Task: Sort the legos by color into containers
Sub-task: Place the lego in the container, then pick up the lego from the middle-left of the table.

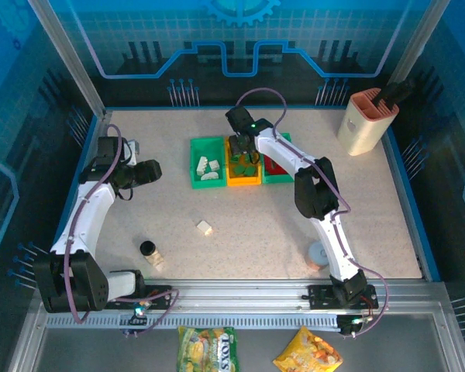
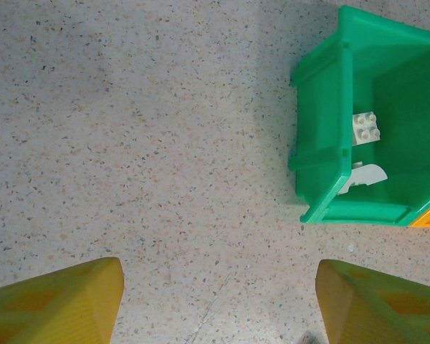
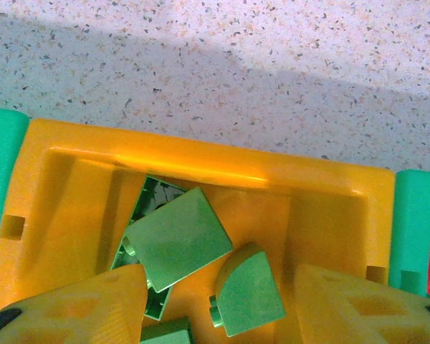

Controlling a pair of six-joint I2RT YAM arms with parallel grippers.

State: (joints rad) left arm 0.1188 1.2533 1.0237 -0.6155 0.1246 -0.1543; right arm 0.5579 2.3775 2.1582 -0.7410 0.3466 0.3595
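Observation:
Three bins stand in a row at the table's back middle. The left green bin (image 1: 195, 164) (image 2: 322, 154) holds cream-white legos (image 1: 210, 168) (image 2: 365, 129). In the orange-yellow bin (image 1: 243, 180) (image 3: 201, 161) lie green legos (image 1: 246, 164) (image 3: 175, 236). Red legos (image 1: 276, 164) sit in the right green bin (image 1: 279, 178). One cream lego (image 1: 204, 227) rests alone on the table. My right gripper (image 1: 244, 147) (image 3: 215, 315) hangs open over the orange-yellow bin, a rounded green lego (image 3: 251, 290) lying loose below its fingers. My left gripper (image 1: 151, 172) (image 2: 218, 301) is open above bare table, left of the bins.
A small black-lidded jar (image 1: 149, 249) stands near the front left. A round tin can (image 1: 318, 254) sits beside the right arm's lower link. The tall beige-and-pink holder (image 1: 366, 120) is at the back right. Two snack bags (image 1: 208, 347) lie beyond the front rail.

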